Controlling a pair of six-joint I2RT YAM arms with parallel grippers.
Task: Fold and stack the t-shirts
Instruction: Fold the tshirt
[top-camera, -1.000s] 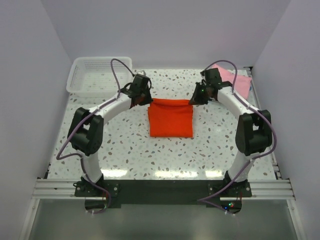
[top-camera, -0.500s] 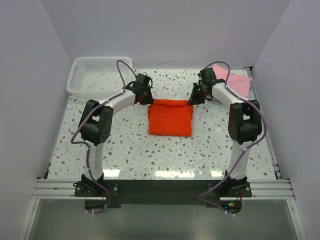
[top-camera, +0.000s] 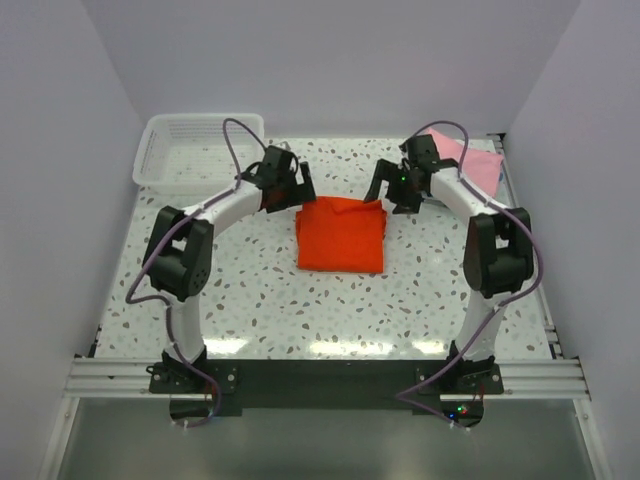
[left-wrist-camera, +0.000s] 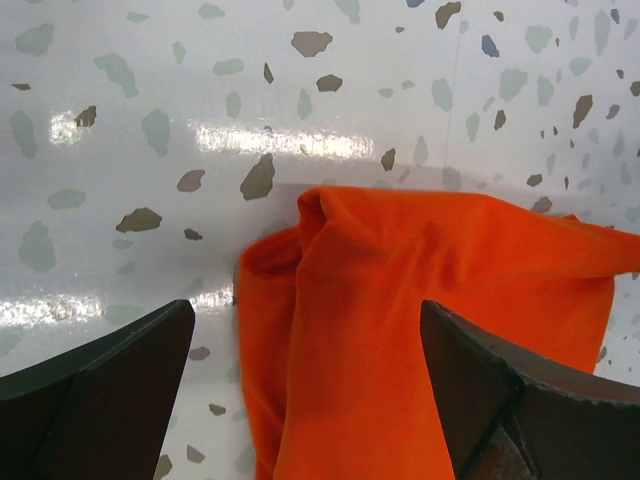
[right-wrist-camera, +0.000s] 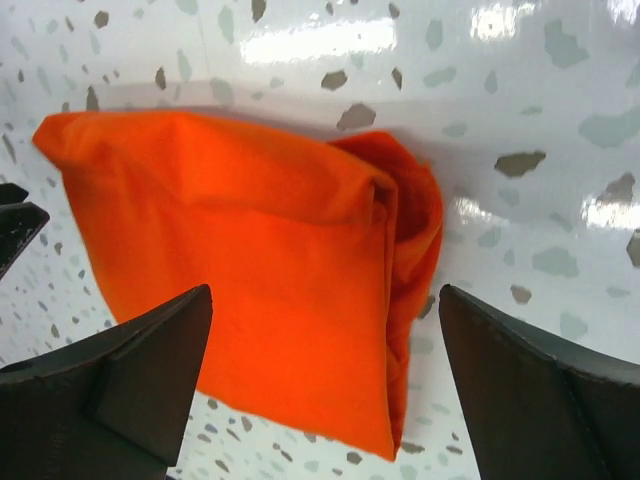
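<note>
Above far corners: left gripper (top-camera: 302, 192), right gripper (top-camera: 392, 196) spread wide, empty. Fold done on orange-red t-shirt (top-camera: 341, 238) (far edge rumpled); next, regrasp, stack on pink t-shirt (top-camera: 478, 162).

Bright, even overhead light. Glare streaks on glossy counter (top-camera: 250, 290) along near edge; more white reflections in both wrist views. Focus sharp, shadows faint.

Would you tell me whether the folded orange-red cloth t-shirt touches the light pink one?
Apart: the top view shows speckled table between orange-red t-shirt and pink t-shirt.
</note>
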